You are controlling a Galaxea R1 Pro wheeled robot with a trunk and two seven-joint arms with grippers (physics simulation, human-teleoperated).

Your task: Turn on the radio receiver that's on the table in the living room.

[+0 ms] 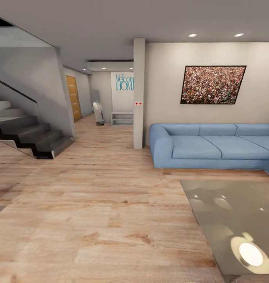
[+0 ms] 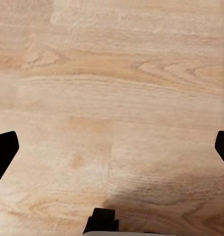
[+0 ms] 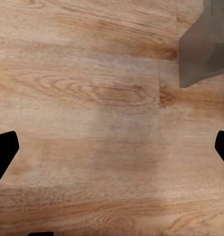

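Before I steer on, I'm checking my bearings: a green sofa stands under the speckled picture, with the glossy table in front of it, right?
Not quite: the sofa is light blue, not green, as the head view shows. It stands under the speckled picture, with the glossy table in front of it.

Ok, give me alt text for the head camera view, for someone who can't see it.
A living room with a wood floor: a light blue sofa stands against the far wall under a speckled framed picture, and the corner of a glossy grey table reflecting a round lamp fills the lower right. A dark staircase rises at left, beside a hallway with a wooden door.
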